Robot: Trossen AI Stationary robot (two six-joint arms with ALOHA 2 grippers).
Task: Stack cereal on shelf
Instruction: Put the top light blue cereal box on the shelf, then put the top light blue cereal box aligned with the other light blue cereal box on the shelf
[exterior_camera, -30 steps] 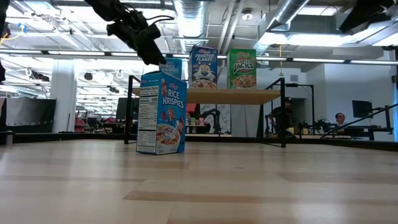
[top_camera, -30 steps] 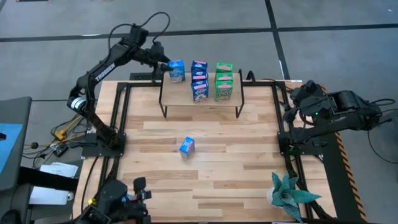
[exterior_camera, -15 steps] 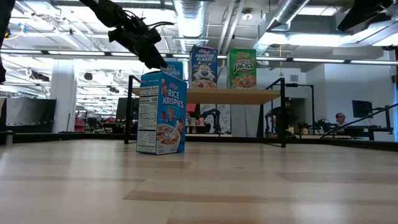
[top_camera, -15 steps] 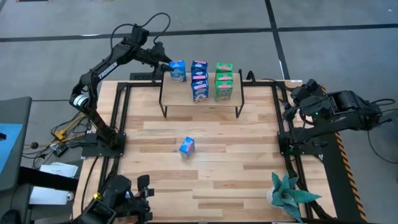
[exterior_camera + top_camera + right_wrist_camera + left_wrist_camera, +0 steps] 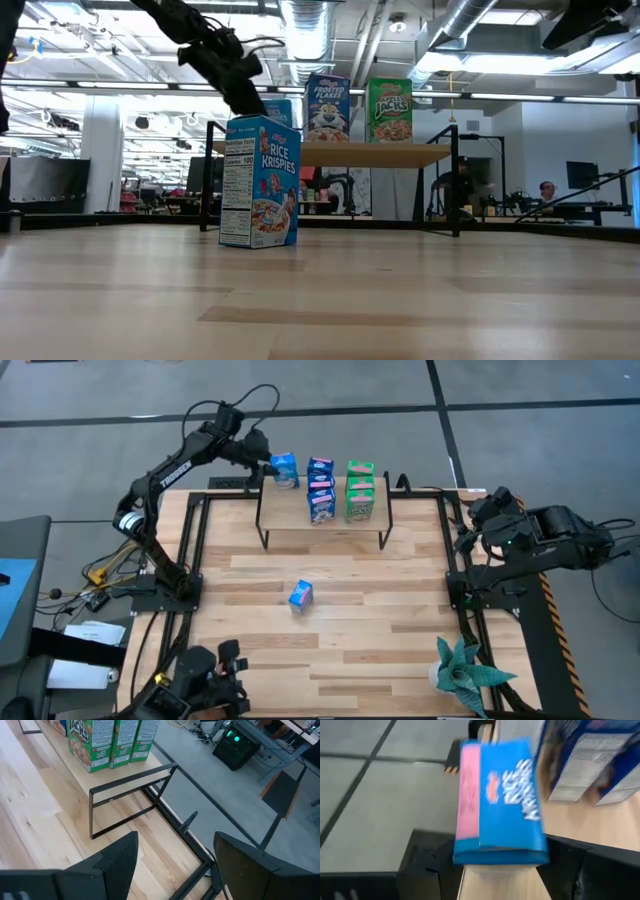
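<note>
Cereal boxes stand on the shelf point(image 5: 322, 520) at the desk's far edge in the high view; left gripper point(image 5: 264, 464) holds a blue box point(image 5: 285, 470) at the shelf's left end, grip unclear. Low view: another cereal box point(image 5: 258, 181) stands mid-desk. Right wrist view: right gripper point(image 5: 172, 860) spread.

Blue-and-pink cereal box point(image 5: 500, 802), green boxes point(image 5: 360, 490)

"Rice Krispies" on the table box point(image 5: 259, 181); "Frosted Flakes" point(image 5: 327, 108) and "Apple Jacks" point(image 5: 389, 110) boxes on the shelf point(image 5: 375, 154).
</note>
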